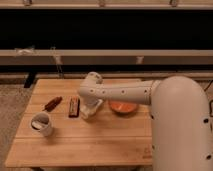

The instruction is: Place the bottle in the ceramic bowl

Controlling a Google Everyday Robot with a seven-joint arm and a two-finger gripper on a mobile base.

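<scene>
Camera view: claw (pixel 88 113) closed, apparently empty, mid-table (pixel 100 145).

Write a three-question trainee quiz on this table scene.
1. True or false: the bottle already lies in the bowl.
2. Which stands nearest the table's left front corner: A) mug, B) bowl, C) dark bar?
3. Fill in: the pincer is down at the ____, between bar and bowl.

Key: 1 false, the bowl is empty; 2 A; 3 middle.
</scene>
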